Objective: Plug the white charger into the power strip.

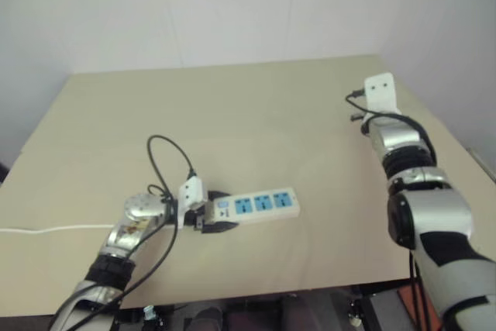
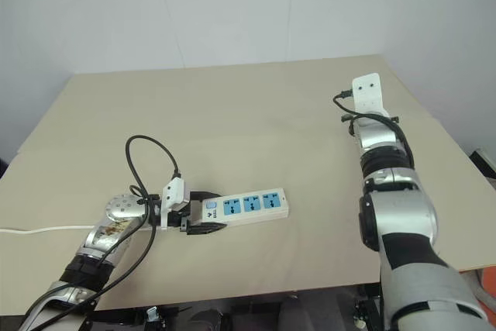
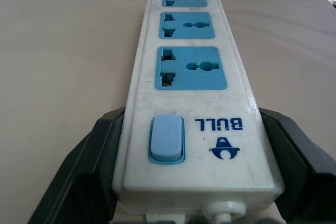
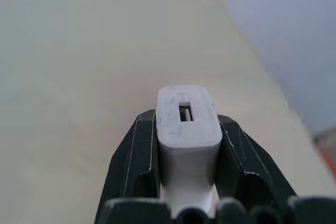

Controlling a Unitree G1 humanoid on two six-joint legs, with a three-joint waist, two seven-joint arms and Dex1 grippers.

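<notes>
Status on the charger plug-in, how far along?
Done: left gripper clamps the power strip at its switch end on the table; right gripper is shut on the charger.
In hand: charger held far to the strip's right.
Left: bring it over, insert; all three outlets empty.

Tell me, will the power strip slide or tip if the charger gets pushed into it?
Probably neither. The power strip lies flat and low on the table, and the left gripper clamps its switch end. Its smooth plastic might otherwise slide.

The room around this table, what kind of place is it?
Probably a robot test room or lab: a bare beige table against blank white walls, with just a power strip and a small white charger on hand.
</notes>
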